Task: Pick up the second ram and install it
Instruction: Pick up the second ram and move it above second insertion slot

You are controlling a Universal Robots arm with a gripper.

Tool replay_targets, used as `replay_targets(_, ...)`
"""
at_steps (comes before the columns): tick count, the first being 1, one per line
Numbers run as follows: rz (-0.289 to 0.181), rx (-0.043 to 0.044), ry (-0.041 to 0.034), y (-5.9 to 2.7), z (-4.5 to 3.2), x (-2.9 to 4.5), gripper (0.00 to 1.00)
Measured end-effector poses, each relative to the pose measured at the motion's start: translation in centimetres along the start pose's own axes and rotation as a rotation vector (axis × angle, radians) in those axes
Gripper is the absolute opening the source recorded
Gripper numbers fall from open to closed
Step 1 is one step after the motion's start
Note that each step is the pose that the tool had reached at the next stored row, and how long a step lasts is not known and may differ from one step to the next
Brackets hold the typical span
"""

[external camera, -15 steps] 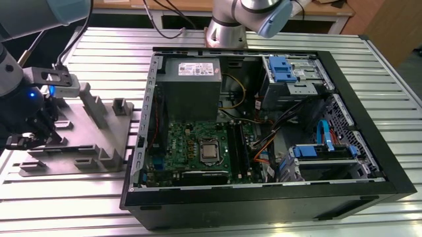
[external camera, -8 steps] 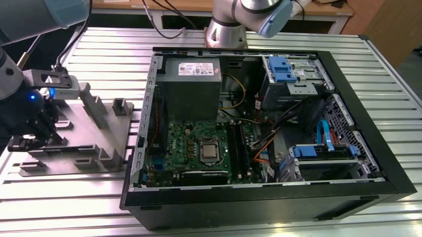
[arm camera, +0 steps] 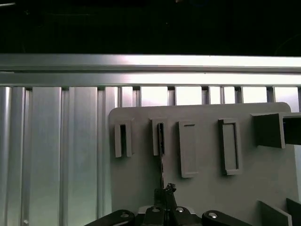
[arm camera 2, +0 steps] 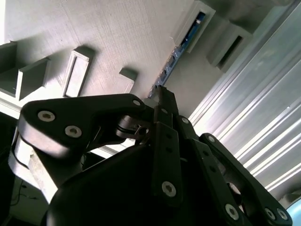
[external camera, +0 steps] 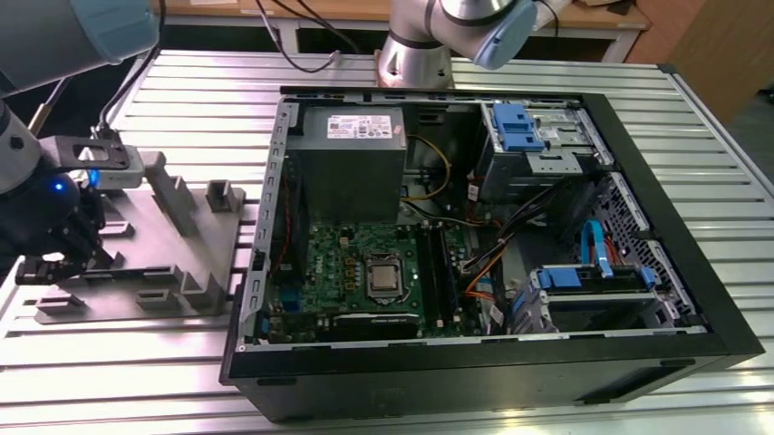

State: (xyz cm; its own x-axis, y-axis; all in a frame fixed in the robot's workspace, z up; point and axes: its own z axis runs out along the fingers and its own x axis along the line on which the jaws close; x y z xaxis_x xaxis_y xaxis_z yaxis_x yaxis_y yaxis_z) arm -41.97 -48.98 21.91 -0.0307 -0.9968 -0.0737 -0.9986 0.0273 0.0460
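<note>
— Where is the second ram?

— The thin blue-green ram stick [arm camera 2: 176, 56] stands on edge in a slot of the flat grey holder plate [external camera: 158, 208]. That plate lies near the slatted aluminium bench's [external camera: 145, 362] edge at the exterior view's left, just beside the open black computer case [external camera: 484, 372].

— And your grip?

— In the second wrist view my black fingers [arm camera 2: 162, 96] are clenched on the stick's near end.

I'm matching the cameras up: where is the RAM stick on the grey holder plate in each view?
Exterior view: RAM stick, seemingly the thin dark strip on the grey holder plate at the exterior view's left, by the gripper.
First wrist view: edge-on, running from a slotted holder to the gripper.
Second wrist view: blue-green edge, same span.
Shared landmark: the grey holder plate.
</note>
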Motion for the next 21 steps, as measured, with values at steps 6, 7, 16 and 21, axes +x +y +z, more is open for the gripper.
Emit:
replay_targets(6, -0.002, -0.0001, -0.0001, 0.51, 0.55, 0.06, 0.10)
replay_targets(7, -0.003, -0.0003, 0.0001, 0.51, 0.67, 0.07, 0.10)
replay_targets(16, -0.003, -0.0003, 0.0001, 0.52, 0.75, 0.07, 0.17)
replay_targets(21, -0.003, -0.0001, -0.0001, 0.51, 0.81, 0.07, 0.30)
